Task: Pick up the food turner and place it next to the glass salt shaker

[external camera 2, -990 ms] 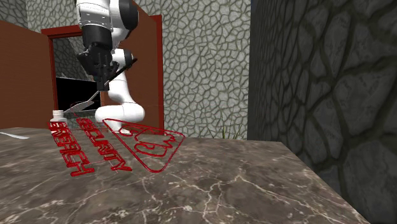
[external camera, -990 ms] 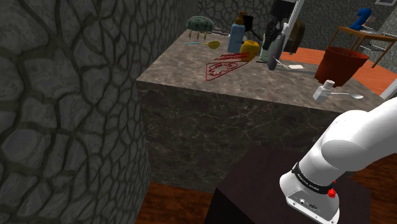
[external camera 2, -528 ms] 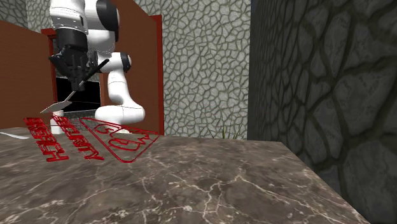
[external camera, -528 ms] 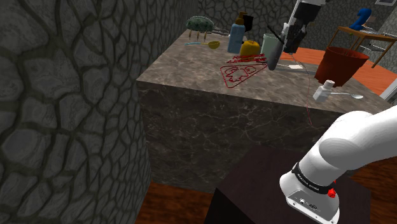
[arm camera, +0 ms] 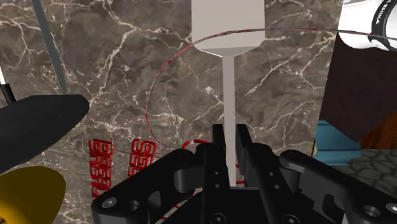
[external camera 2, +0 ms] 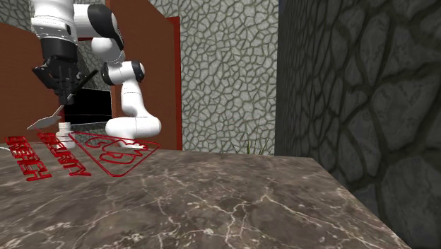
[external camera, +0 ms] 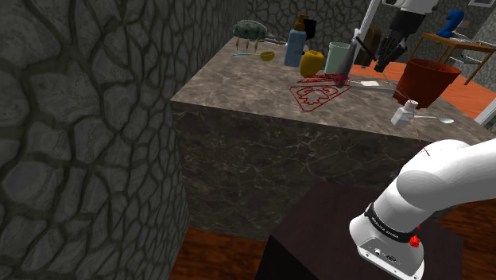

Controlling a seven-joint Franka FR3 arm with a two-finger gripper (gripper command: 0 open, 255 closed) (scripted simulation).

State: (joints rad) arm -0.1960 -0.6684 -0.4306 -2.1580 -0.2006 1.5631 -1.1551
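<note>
My black gripper (arm camera: 229, 137) is shut on the thin handle of a pale grey food turner (arm camera: 227, 28), whose flat blade points away from the fingers above the marble counter (arm camera: 114, 57). In the second exterior view the gripper (external camera 2: 65, 95) hangs above the counter (external camera 2: 247, 198), and the turner (external camera 2: 44, 122) slants down from it, its blade in the air just beside the white-capped salt shaker (external camera 2: 64, 131). In the shoulder view the gripper (external camera: 385, 52) is over the counter's far side, and the shaker (external camera: 404, 113) stands near the counter's right front corner.
A red pot (external camera: 425, 79) and a spoon (external camera: 439, 119) sit by the shaker. A pale cup (external camera: 339, 57), a yellow object (external camera: 312, 60), a blue bottle (external camera: 295, 48) and a green item (external camera: 250, 30) crowd the far edge. Red markings (external camera: 320, 91) lie on the counter.
The gripper has carried the turner to the shoulder view's right, which is the second exterior view's left, closer to the salt shaker. It has stayed shut on the handle.
</note>
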